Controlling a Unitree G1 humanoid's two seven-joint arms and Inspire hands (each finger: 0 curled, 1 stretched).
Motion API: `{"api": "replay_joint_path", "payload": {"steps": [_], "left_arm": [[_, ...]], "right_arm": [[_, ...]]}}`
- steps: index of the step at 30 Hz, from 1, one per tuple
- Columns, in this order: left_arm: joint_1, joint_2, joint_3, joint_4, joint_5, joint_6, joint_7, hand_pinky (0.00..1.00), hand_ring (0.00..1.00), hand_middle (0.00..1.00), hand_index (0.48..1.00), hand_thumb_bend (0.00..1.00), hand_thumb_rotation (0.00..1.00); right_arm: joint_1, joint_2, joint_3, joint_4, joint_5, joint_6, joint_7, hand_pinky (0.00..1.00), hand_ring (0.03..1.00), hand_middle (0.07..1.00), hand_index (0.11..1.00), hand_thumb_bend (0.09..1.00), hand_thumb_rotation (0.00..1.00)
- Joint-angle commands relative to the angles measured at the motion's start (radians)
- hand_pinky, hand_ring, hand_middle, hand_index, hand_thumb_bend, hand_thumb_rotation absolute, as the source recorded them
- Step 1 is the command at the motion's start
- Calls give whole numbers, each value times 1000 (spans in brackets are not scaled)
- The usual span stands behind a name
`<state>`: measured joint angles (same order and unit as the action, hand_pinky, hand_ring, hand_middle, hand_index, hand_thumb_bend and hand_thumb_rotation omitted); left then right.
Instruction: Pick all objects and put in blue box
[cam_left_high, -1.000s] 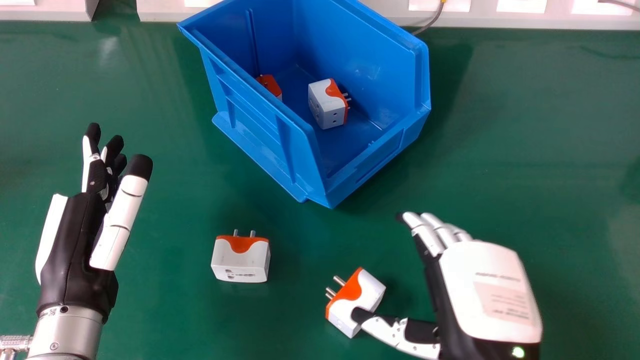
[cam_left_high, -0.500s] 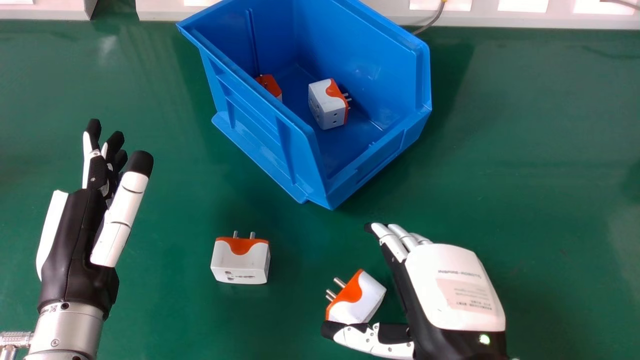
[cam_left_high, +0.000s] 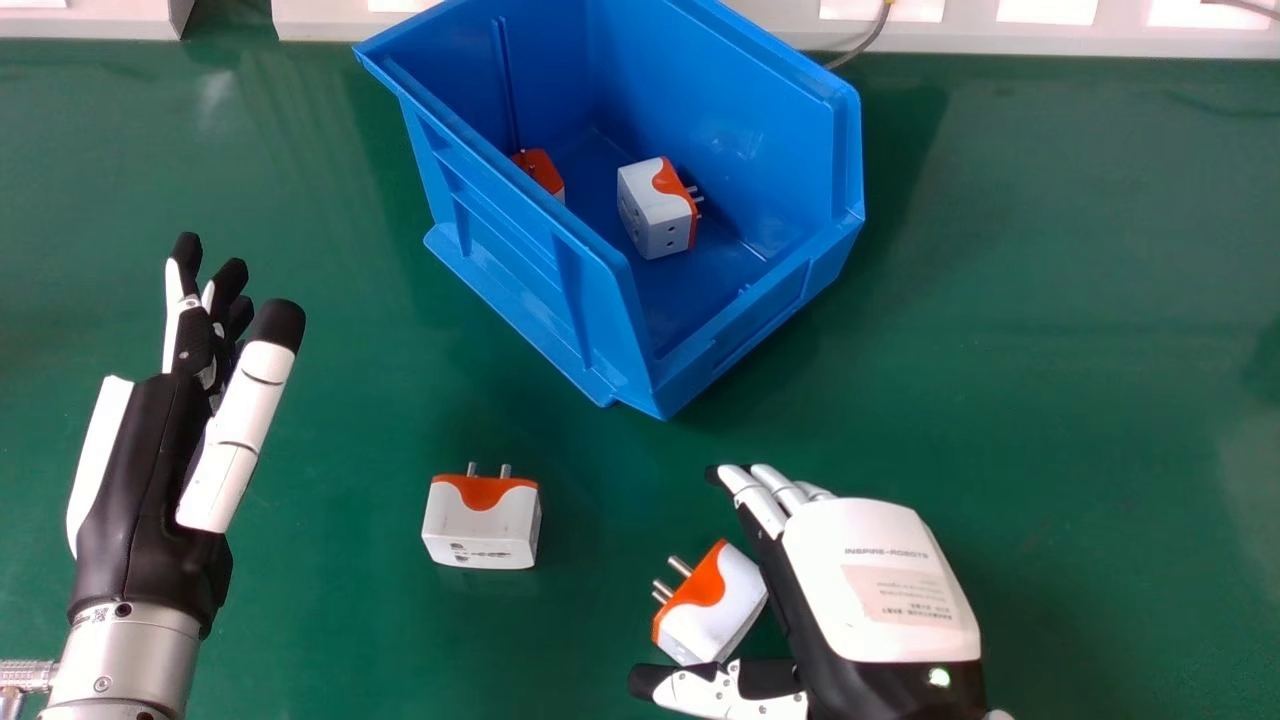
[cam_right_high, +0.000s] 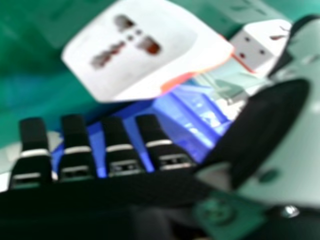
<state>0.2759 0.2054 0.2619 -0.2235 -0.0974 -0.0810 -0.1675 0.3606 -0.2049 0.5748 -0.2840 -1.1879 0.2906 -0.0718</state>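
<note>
In the head view, my right hand (cam_left_high: 875, 580) is open beside a white and orange adapter (cam_left_high: 712, 605), which lies between its thumb and its fingers. A second adapter (cam_left_high: 482, 522) rests on the table to the left, prongs toward the box. The blue box (cam_left_high: 620, 330) holds a white and orange adapter (cam_left_high: 655, 208) and another one (cam_left_high: 540, 170) partly hidden by the wall. My left hand (cam_left_high: 150, 470) is open at the left, holding nothing. In the right hand view, the near adapter (cam_right_high: 145, 50) shows close beyond my right hand's fingers (cam_right_high: 117, 145), with another adapter (cam_right_high: 260, 45) farther off.
The green table (cam_left_high: 1080, 330) extends around the box. A pale metal frame (cam_left_high: 1000, 35) runs along the far edge, with a grey cable (cam_left_high: 862, 45) behind the box's right side.
My right hand has moved left, bringing its palm closer to the nearest adapter; its thumb has shifted left and lower past that adapter's near side. The adapters on the table have stayed in place.
</note>
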Motion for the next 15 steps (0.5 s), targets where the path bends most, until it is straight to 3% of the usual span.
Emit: {"api": "replay_joint_path", "payload": {"steps": [1,15], "left_arm": [[6,9,9,-35,-3,-2,4,1000,1000,1000,1000,736,861],[14,12,15,-68,-1,28,7,1000,1000,1000,1000,759,862]], "right_arm": [[-13,3,7,4,-12,-5,-4,760,831,875,870,622,587],[-57,8,26,61,-30,33,37,745,826,866,858,605,493]]}}
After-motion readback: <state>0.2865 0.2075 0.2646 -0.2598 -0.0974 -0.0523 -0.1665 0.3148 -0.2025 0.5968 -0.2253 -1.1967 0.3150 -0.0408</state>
